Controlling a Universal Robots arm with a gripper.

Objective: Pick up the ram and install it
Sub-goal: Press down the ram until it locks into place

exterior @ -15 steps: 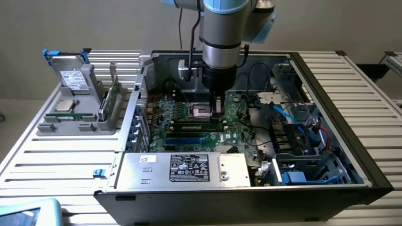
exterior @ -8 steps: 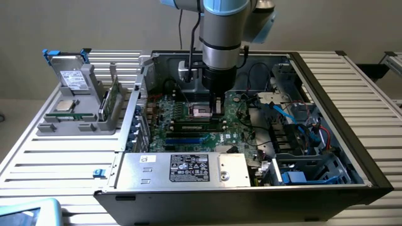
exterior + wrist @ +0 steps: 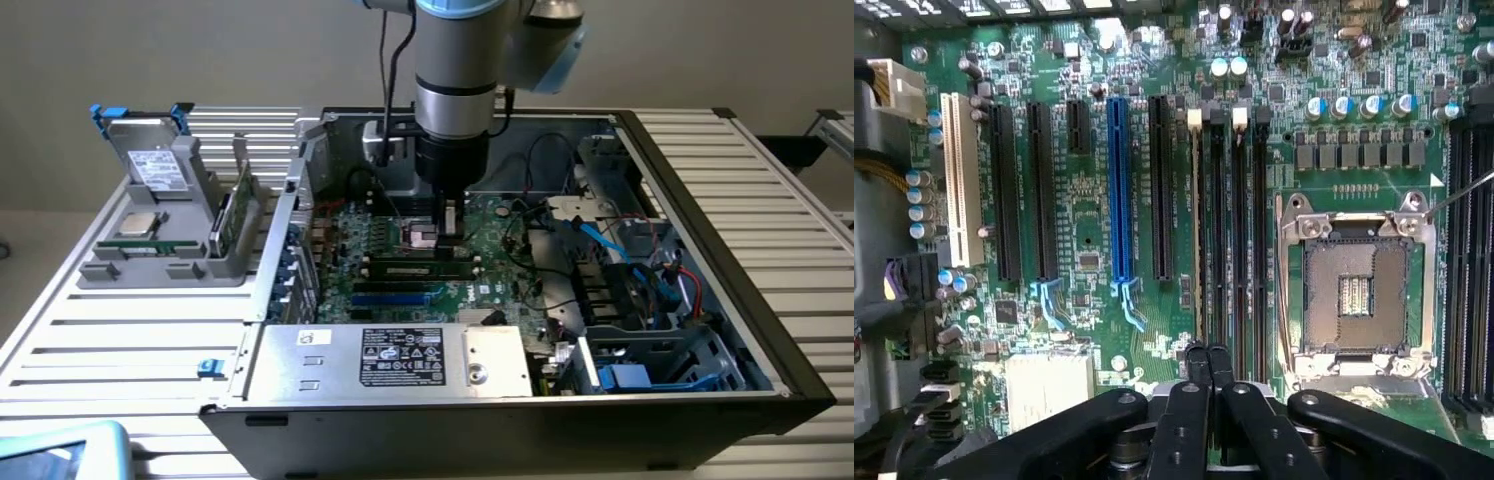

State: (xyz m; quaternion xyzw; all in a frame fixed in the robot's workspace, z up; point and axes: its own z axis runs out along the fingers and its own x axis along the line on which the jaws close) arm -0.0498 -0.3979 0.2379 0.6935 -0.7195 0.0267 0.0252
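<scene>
The ram (image 3: 420,266) is a long dark stick lying along a memory slot of the big green motherboard (image 3: 497,290) inside the open computer case. In the wrist view the ram (image 3: 1200,230) appears edge-on as a thin pale line in one of the black memory slots. My gripper (image 3: 451,232) hangs on the arm straight above the board, nearer the ram's right-hand end in the exterior view. Seen from the wrist, my gripper (image 3: 1209,362) is shut, its two black fingertips (image 3: 1197,362) pressed together with nothing showing between them. Whether they touch the ram is unclear.
An empty processor socket (image 3: 1354,285) lies beside the memory slots. Case walls, cables (image 3: 641,265) and a silver power supply (image 3: 400,355) ring the board. On the exterior view's left, a grey holder (image 3: 160,265) carries a square silver chip (image 3: 138,222) and a green board (image 3: 230,220) on edge.
</scene>
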